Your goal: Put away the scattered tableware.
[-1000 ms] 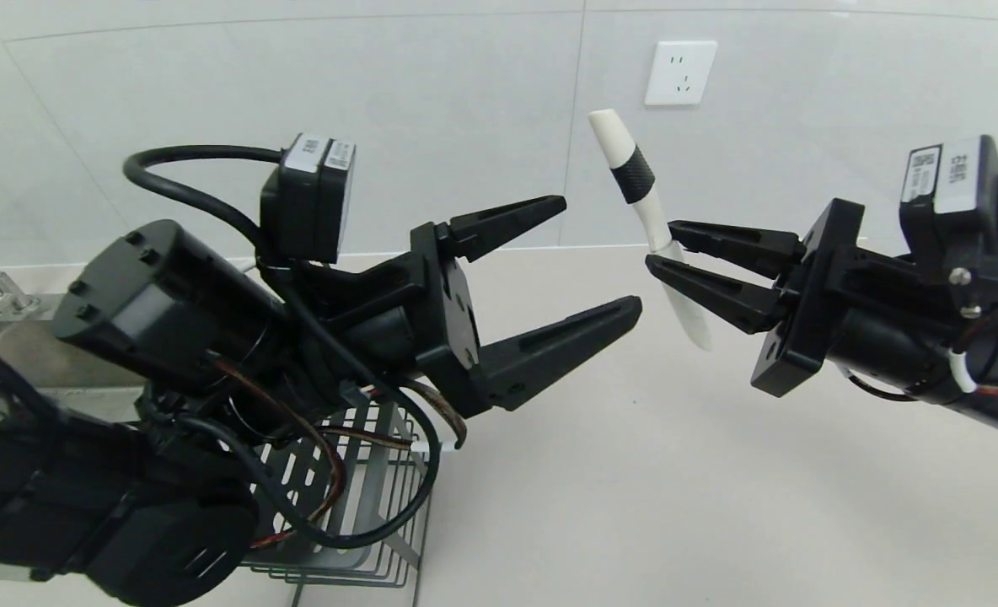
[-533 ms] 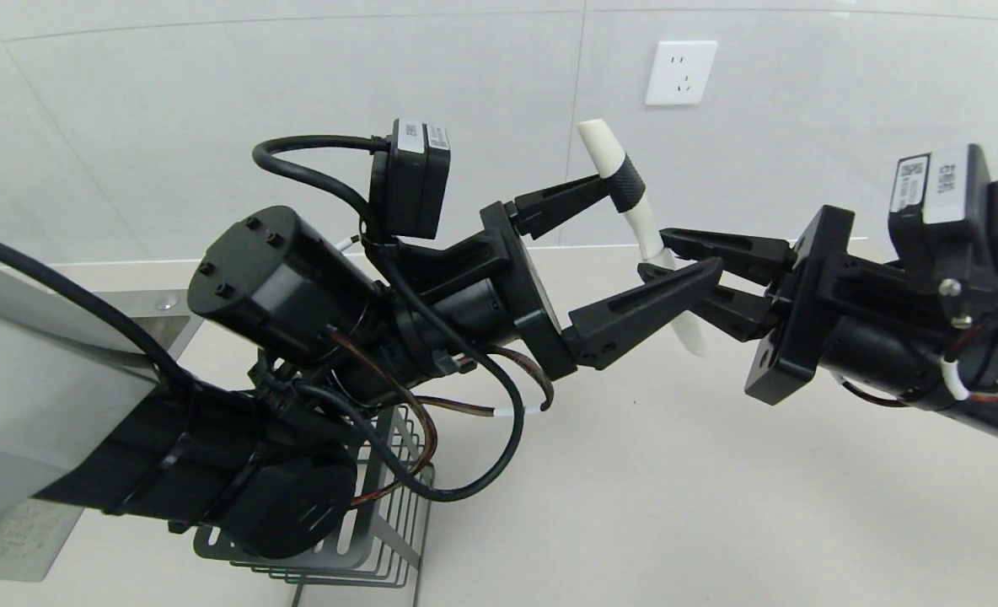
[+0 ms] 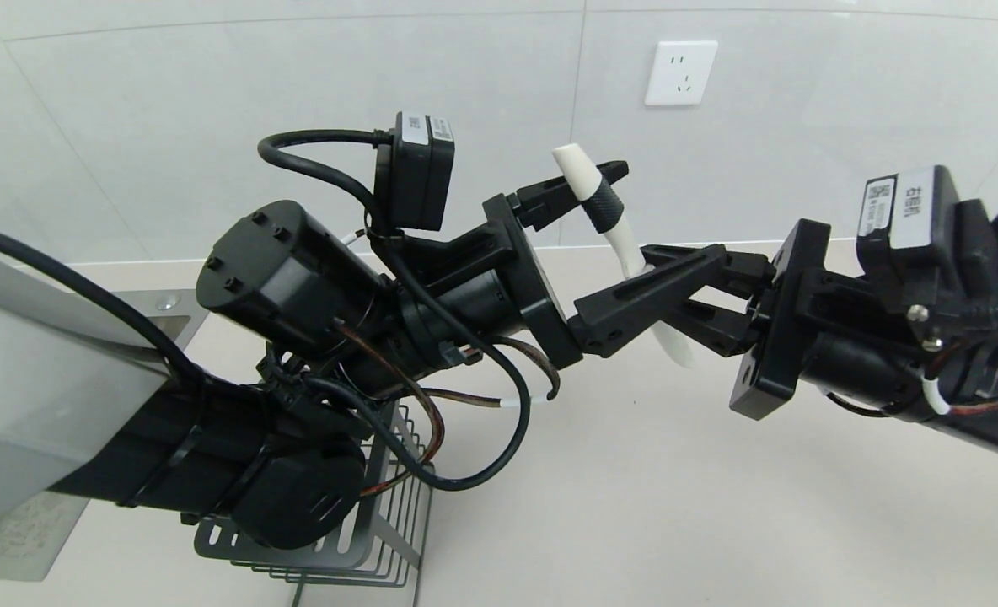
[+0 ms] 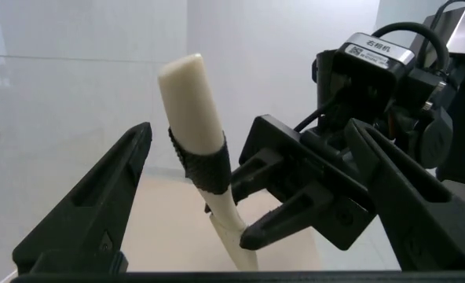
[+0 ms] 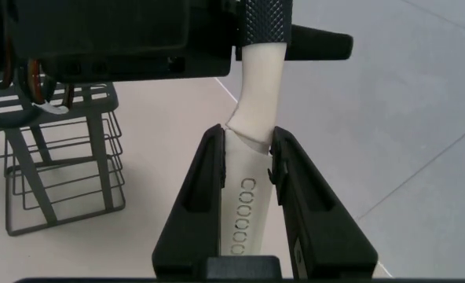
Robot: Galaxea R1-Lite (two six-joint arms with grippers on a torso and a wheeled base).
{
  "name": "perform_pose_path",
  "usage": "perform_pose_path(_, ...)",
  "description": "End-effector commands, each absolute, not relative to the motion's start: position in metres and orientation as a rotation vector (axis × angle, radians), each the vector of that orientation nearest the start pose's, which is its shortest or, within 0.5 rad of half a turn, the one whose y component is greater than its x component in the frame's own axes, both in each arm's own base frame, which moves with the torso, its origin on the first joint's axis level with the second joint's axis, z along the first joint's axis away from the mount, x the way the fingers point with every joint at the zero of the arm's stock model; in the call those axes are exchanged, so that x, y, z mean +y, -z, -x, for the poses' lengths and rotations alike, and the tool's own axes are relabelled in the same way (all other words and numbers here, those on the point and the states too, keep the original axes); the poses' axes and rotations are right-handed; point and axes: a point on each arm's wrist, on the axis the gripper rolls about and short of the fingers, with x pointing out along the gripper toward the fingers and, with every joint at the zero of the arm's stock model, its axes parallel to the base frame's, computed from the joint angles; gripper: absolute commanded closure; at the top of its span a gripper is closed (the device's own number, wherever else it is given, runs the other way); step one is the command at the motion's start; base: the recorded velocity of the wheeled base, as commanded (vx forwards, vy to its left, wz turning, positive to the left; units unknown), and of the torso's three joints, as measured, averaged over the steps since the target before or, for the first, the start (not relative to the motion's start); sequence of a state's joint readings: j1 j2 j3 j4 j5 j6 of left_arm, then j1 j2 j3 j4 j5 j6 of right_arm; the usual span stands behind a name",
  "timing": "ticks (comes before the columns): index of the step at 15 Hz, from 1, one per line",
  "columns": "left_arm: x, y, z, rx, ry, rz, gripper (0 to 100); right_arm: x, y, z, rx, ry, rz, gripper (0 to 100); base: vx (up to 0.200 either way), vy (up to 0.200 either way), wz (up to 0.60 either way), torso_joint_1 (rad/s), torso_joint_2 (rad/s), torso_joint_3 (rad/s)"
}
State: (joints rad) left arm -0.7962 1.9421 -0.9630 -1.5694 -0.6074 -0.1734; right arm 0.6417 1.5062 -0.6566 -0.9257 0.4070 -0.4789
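Bright, even light — soft shadows, edges bowed.

Knife [image 3: 619,236]: smooth, matt white handle and blade; black knurled band [image 5: 264,20], rough. Left pincer [image 4: 250,127] and right pincer [image 5: 248,137]: matt black plastic. Wire rack [image 3: 356,552]: dull grey metal. Desk [image 3: 676,506]: matt beige. Wall tiles [image 3: 170,101]: smooth, slightly glossy.

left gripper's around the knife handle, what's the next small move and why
Probably shut the left gripper on the black band of the knife: its open jaws straddle the handle, while the right gripper is clamped on the blade. Only then should the right let go.
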Motion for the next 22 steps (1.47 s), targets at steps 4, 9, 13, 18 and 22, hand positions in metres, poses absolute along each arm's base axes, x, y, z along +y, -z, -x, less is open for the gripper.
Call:
perform_pose_path(4, -0.257, -0.234, -0.235, -0.525, 1.396, 0.203, 100, 0.160, -0.229, -0.198, -0.340, -1.002, 0.422, 100, 0.000, 0.000, 0.00, 0.000, 0.00, 0.000)
perform_pose_path(9, -0.256, -0.236, -0.234, -0.532, 1.386, 0.204, 100, 0.161, -0.232, -0.199, -0.352, -0.996, 0.421, 0, 0.000, 0.000, 0.00, 0.000, 0.00, 0.000)
perform_pose_path(13, -0.253, -0.238, -0.235, -0.536, 1.332, 0.223, 100, 0.168, -0.225, -0.192, -0.330, -1.006, 0.422, 0, 0.000, 0.000, 0.00, 0.000, 0.00, 0.000)
perform_pose_path(18, -0.207, -0.272, -0.211, -0.622, 1.231, 0.236, 100, 0.153, -0.218, -0.180, -0.297, -0.980, 0.419, 0, 0.000, 0.000, 0.00, 0.000, 0.00, 0.000)
perform_pose_path(22, -0.171, -0.258, -0.177, -0.534, 1.219, 0.216, 100, 0.107, -0.206, -0.133, -0.269, -0.923, 0.385, 100, 0.000, 0.000, 0.00, 0.000, 0.00, 0.000)
